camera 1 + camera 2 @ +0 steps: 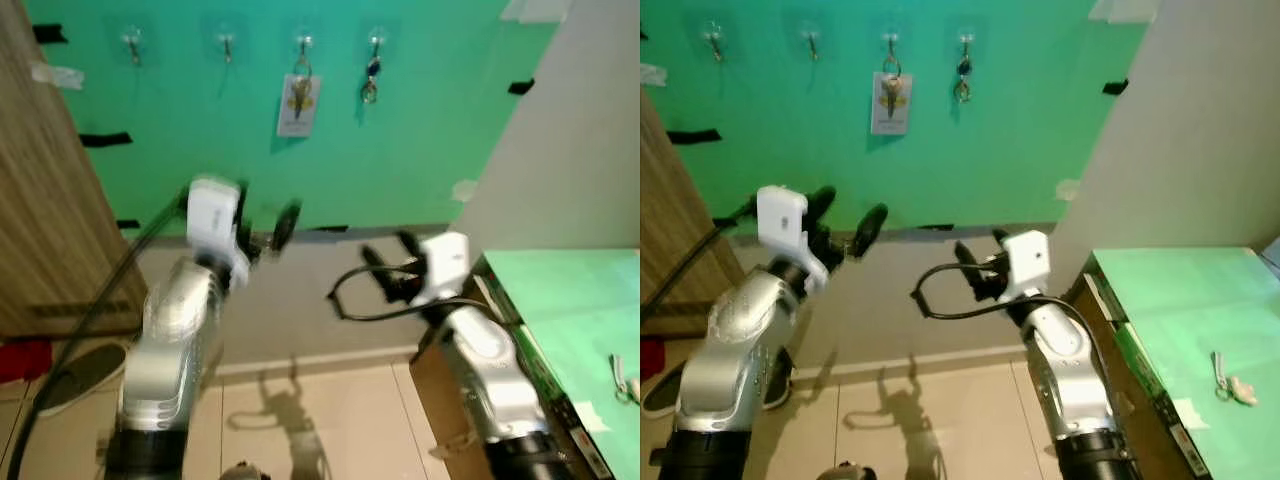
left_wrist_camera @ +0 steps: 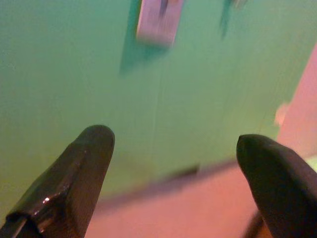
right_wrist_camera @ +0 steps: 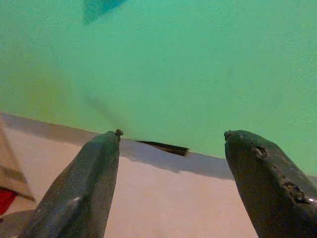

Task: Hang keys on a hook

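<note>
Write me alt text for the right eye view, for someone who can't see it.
Two silver robot arms reach toward a green wall panel, the left gripper and right gripper open and empty. Of four hooks, two hold keys: a tagged key and a dark key. Another key set lies on a green table.

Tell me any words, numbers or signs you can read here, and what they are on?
None can be read.
White tag hanging from a hook on the green wall: a yellowish picture, any text too blurred.
Box edge beside the green table: small print, too small to read.
</note>
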### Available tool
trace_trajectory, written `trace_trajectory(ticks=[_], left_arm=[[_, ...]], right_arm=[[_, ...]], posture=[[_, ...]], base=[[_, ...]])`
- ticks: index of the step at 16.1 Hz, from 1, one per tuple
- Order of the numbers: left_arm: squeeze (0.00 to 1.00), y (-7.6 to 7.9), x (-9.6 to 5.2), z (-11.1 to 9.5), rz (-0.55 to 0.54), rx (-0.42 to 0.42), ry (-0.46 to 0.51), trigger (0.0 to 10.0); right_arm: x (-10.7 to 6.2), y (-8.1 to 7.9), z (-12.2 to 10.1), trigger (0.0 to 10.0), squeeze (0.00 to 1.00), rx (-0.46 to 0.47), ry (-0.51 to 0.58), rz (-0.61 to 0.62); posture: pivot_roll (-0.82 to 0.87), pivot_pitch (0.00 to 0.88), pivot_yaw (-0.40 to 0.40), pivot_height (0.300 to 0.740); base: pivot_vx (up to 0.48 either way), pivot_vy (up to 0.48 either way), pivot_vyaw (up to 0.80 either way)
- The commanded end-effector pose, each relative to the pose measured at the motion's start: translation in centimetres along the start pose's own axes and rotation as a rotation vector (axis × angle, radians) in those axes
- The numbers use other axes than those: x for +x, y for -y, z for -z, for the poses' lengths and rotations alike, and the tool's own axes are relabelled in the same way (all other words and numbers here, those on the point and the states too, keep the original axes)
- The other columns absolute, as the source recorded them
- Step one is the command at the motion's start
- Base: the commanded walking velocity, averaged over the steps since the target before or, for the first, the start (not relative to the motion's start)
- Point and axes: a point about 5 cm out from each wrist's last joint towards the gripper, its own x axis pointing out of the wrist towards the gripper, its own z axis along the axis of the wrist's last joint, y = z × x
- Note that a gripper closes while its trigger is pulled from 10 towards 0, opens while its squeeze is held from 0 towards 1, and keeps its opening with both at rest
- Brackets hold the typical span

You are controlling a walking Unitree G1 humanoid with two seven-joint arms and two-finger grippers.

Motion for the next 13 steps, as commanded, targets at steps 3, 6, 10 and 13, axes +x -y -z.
trace_trajectory(ticks=[3,6,10,13], left_arm=[[0.0,0.6,-1.4,1.9,-0.072,-0.072,-0.022,10.0],[0.0,-2.0,-2.9,4.3,-0.235,-0.003,-0.116,10.0],[0.0,0.4,-2.7,5.8,-0.167,-0.012,-0.137,10.0],[0.0,-1.6,-1.4,5.5,-0.211,0.016,-0.114,10.0]], right_arm=[[-0.3,1.0,1.3,10.0,0.0,0.011,-0.043,0.118],[-1.2,2.3,2.9,10.0,0.0,0.04,-0.101,0.246],[-2.9,3.0,3.6,10.0,0.0,-0.008,-0.127,0.298],[-2.6,2.9,3.3,10.0,0.0,-0.061,-0.107,0.276]], posture=[[0.1,0.0,-0.056,0.74],[0.09,0.0,-0.055,0.74],[0.05,0.0,-0.052,0.74],[0.04,0.0,-0.052,0.74]], base=[[0.0,0.0,-0.5],[0.0,0.0,-0.72],[0.0,0.0,-0.72],[0.0,0.0,-0.7]])
